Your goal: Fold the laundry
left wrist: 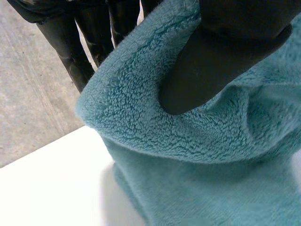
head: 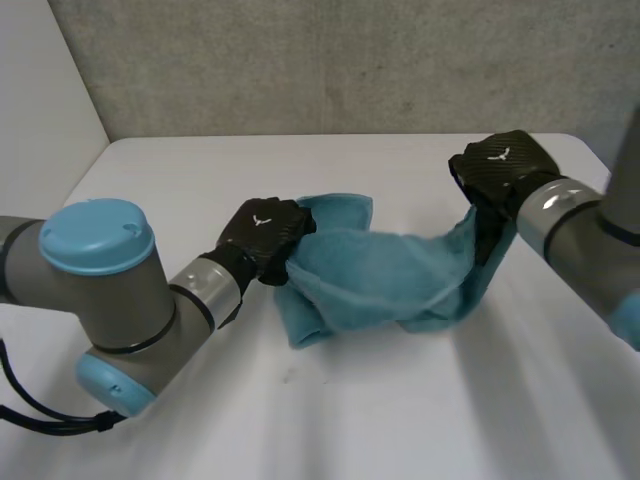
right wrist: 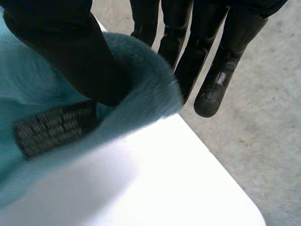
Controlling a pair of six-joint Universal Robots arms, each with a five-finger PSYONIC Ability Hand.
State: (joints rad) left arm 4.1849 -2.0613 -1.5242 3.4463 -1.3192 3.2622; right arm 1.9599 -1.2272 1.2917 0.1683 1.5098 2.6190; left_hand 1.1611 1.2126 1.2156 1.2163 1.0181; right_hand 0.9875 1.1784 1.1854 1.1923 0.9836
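Observation:
A teal fleece towel (head: 375, 275) lies bunched in the middle of the white table (head: 200, 180), stretched between both hands. My left hand (head: 265, 238) grips the towel's left end, just above the table. In the left wrist view its thumb (left wrist: 221, 56) presses the fleece (left wrist: 188, 155) against the fingers (left wrist: 70, 52) behind it. My right hand (head: 498, 170) holds the right end lifted off the table. In the right wrist view the thumb (right wrist: 70, 56) pinches the towel's edge (right wrist: 141, 89) against the fingers (right wrist: 207, 61), beside a dark sewn label (right wrist: 54, 127).
A grey wall (head: 350, 60) rises behind the table's far edge. The table's right corner (right wrist: 211, 188) lies under my right hand, with grey floor (right wrist: 263, 122) beyond it. Bare tabletop stretches in front of the towel.

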